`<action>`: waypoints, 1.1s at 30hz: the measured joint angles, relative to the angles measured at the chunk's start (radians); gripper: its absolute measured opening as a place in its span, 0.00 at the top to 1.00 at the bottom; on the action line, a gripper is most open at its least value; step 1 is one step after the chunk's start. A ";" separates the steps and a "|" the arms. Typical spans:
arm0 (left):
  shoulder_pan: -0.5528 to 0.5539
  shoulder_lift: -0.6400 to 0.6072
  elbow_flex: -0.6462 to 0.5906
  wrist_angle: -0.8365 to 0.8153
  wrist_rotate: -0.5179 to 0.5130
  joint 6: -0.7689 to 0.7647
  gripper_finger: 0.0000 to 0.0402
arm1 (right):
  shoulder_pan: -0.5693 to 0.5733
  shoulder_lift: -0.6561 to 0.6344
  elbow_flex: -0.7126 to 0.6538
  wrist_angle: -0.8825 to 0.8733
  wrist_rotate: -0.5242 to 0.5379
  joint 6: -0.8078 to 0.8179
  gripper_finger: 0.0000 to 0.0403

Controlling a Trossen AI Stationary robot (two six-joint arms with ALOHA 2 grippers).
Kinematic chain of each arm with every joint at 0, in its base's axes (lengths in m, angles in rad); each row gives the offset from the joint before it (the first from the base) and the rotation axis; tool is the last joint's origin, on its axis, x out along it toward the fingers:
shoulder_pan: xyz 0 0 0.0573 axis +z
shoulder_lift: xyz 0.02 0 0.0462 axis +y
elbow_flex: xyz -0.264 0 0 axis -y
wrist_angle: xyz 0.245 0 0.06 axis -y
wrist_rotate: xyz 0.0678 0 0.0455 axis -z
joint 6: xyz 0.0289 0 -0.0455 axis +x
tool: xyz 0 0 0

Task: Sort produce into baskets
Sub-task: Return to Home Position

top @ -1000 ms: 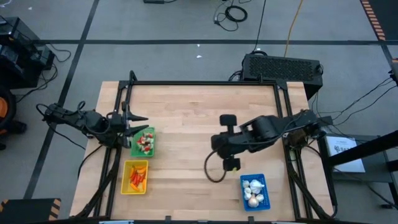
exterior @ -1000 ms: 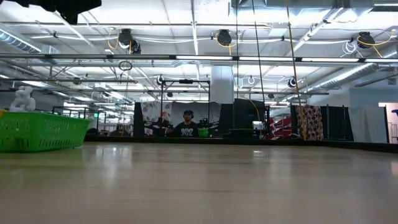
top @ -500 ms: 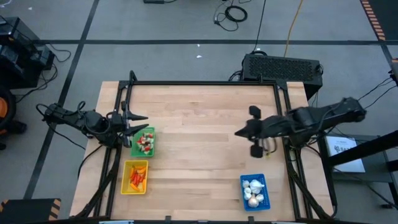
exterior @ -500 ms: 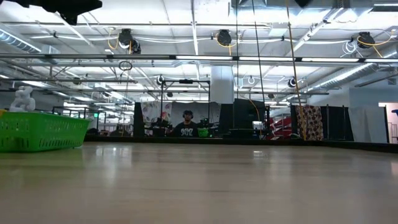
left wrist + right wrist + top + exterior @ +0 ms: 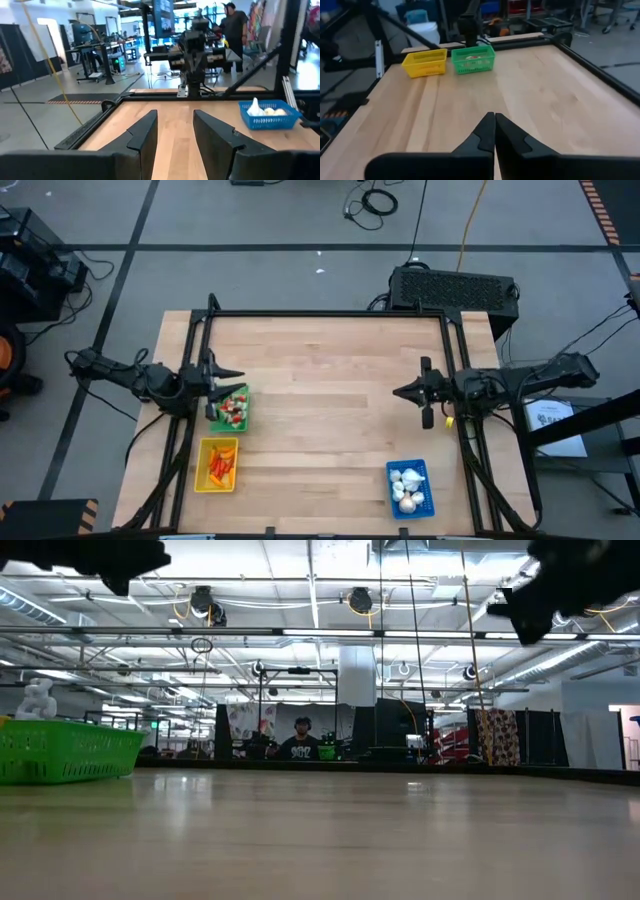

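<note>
Right end effector (image 5: 493,120): clenched, empty, over the right side of the table (image 5: 320,395).
Left end effector (image 5: 175,119): released, just beside the green basket (image 5: 472,64).
Produce (image 5: 232,408): all in baskets; garlic (image 5: 405,480), in the blue basket (image 5: 270,121), nearer the right arm.

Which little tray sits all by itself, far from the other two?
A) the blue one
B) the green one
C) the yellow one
A: the small blue rectangular plastic tray sits alone on the right arm's side of the wooden table, while the small green plastic tray and the small yellow plastic tray sit next to each other on the left arm's side.
</note>
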 joint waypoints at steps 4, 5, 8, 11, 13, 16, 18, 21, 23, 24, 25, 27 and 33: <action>0.025 -0.002 -0.055 0.060 0.003 -0.060 0.67 | -0.023 -0.086 -0.132 0.089 0.000 0.041 1.00; 0.032 -0.001 -0.067 0.072 0.006 -0.076 0.67 | -0.028 -0.104 -0.162 0.116 0.000 0.051 1.00; 0.052 0.000 -0.122 0.108 0.021 -0.114 0.67 | -0.041 -0.149 -0.239 0.195 0.000 0.089 1.00; 0.074 0.000 -0.162 0.164 0.049 -0.131 0.67 | -0.046 -0.176 -0.303 0.279 -0.001 0.107 1.00; 0.087 0.000 -0.178 0.175 0.079 -0.133 0.67 | -0.046 -0.185 -0.342 0.328 -0.024 0.104 1.00; 0.103 0.000 -0.181 0.178 0.137 -0.156 0.67 | -0.048 -0.188 -0.357 0.335 -0.065 0.111 1.00; 0.109 0.000 -0.181 0.182 0.179 -0.158 0.67 | -0.051 -0.188 -0.356 0.335 -0.078 0.110 1.00; 0.111 0.000 -0.181 0.179 0.217 -0.165 0.67 | -0.057 -0.193 -0.356 0.327 -0.080 0.090 1.00; 0.110 0.000 -0.181 0.181 0.220 -0.181 0.67 | -0.068 -0.201 -0.356 0.320 -0.080 0.088 1.00; 0.110 0.000 -0.181 0.183 0.222 -0.185 0.67 | -0.073 -0.206 -0.356 0.314 -0.080 0.088 1.00; 0.110 0.000 -0.181 0.186 0.227 -0.192 0.67 | -0.080 -0.213 -0.356 0.309 -0.082 0.087 1.00; 0.110 0.003 -0.186 0.205 0.235 -0.204 0.67 | -0.096 -0.231 -0.356 0.289 -0.103 0.080 1.00; 0.111 0.032 -0.341 0.478 0.250 -0.236 0.67 | -0.156 -0.293 -0.355 0.224 -0.133 0.039 1.00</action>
